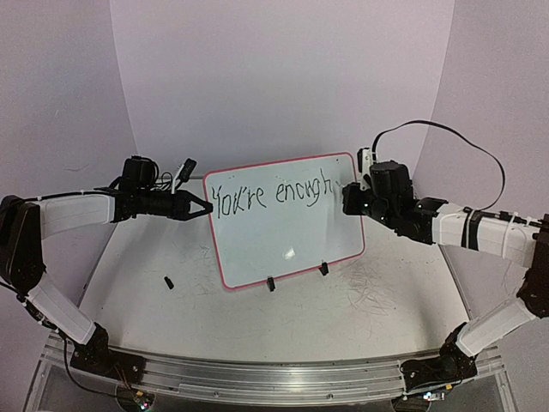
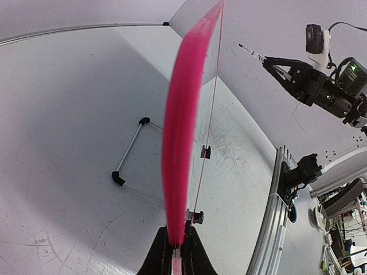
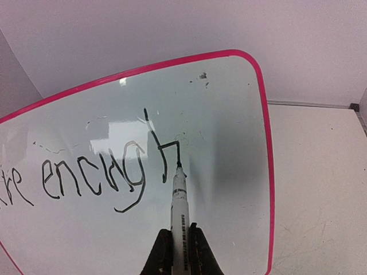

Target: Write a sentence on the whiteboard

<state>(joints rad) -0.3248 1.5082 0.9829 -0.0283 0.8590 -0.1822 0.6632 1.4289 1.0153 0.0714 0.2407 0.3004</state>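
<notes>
1. Right now the right gripper (image 3: 179, 252) is clenched on a slim white marker (image 3: 179, 200), whose black tip touches the whiteboard (image 1: 292, 245) at the foot of the "h".
2. Opposite, the left gripper (image 1: 202, 207) pinches the board's left rim, steadying it.
3. I judge this stroke needs light, even pressure. The board stands tilted on black clip feet (image 1: 270, 283) and a thin wire stand (image 2: 131, 152), so a hard push could tip it.
4. The sentence (image 1: 270, 196) reads "You're enough" along the top, and the tip should lift cleanly before the next mark.
5. The board is glossy and smooth, with rounded corners and a pink rim. The desk (image 1: 360, 300) is matte white and scuffed.
</notes>
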